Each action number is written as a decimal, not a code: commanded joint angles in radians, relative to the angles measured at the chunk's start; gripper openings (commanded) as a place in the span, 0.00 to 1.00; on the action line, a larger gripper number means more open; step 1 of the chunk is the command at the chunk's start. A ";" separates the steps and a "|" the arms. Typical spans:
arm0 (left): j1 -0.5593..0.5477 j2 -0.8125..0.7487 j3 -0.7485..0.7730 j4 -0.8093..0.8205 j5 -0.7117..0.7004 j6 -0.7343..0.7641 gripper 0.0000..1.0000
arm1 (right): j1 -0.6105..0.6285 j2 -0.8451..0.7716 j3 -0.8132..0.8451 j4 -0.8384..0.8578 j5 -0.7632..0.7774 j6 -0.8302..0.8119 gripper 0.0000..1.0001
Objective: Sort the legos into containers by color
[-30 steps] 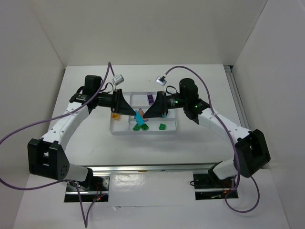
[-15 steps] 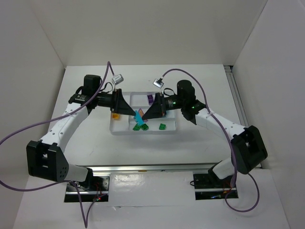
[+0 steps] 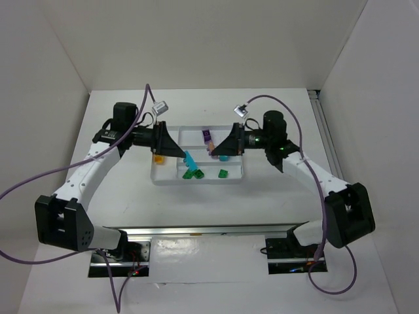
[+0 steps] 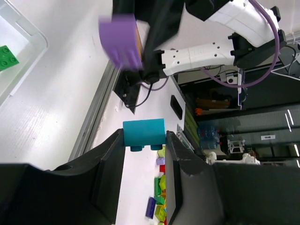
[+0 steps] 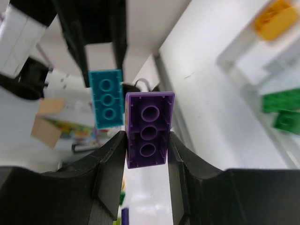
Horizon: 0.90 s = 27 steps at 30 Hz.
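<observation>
My left gripper (image 3: 184, 156) is shut on a cyan lego (image 3: 190, 160) above the middle of the white tray (image 3: 154, 178); in the left wrist view the brick (image 4: 144, 132) sits clamped at the fingertips of that gripper (image 4: 144, 137). My right gripper (image 3: 213, 146) is shut on a purple lego (image 3: 208, 137), just right of the cyan one and apart from it. The right wrist view shows its hollow underside (image 5: 148, 129) between the fingers, an orange sliver on one side, with the cyan brick (image 5: 107, 98) beyond. In the tray lie green legos (image 3: 192, 174) (image 3: 222, 173), an orange one (image 3: 158, 157) and another cyan one (image 3: 224, 157).
White walls enclose the table on the left, back and right. A metal rail (image 3: 209, 230) runs along the near edge between the arm bases. Purple cables loop off both arms. The left wrist view catches a pile of loose bricks (image 4: 164, 187) beyond the table.
The grippers met over the tray on one stack and the right one shut. The right gripper has now drawn back to the right with the purple brick; the cyan brick stays in the left gripper.
</observation>
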 commanded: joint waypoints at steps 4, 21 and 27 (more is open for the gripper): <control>0.027 -0.034 0.001 0.029 0.027 0.006 0.00 | -0.133 -0.081 0.006 -0.197 0.129 -0.129 0.00; 0.052 -0.032 0.088 -0.299 -0.667 -0.002 0.00 | 0.107 0.433 0.552 -0.701 1.277 -0.296 0.00; 0.032 -0.032 0.088 -0.308 -0.688 -0.002 0.00 | 0.117 0.551 0.607 -0.663 1.343 -0.318 0.01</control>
